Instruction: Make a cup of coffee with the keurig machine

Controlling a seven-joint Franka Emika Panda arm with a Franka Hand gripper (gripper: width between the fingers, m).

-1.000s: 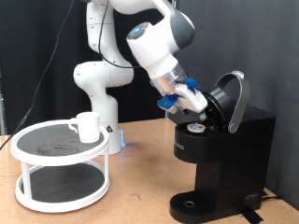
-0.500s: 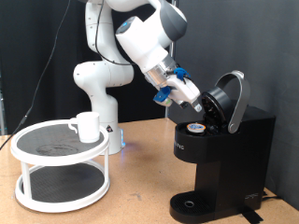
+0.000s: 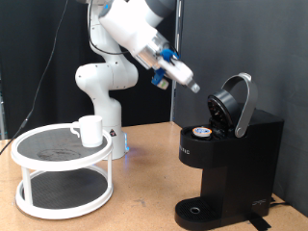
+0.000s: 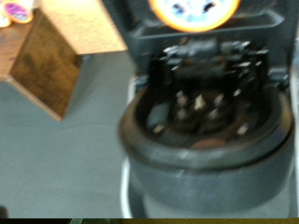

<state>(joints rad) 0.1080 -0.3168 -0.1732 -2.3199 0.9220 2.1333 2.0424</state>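
Now the hand (image 3: 192, 86) hangs in the air beside the coffee machine (image 3: 228, 164), gripping nothing; whether its fingers are spread or closed I cannot tell. The machine's lid (image 3: 237, 104) stands tipped open so a pod (image 3: 201, 133) can sit in the chamber. Well apart, the cup (image 3: 89, 130) waits on a round white rack (image 3: 64, 175) on the desk (image 3: 144, 207).

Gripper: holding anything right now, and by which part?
Nothing. The gripper hangs in the air above the keurig machine, whose lid is open; the cup sits apart.
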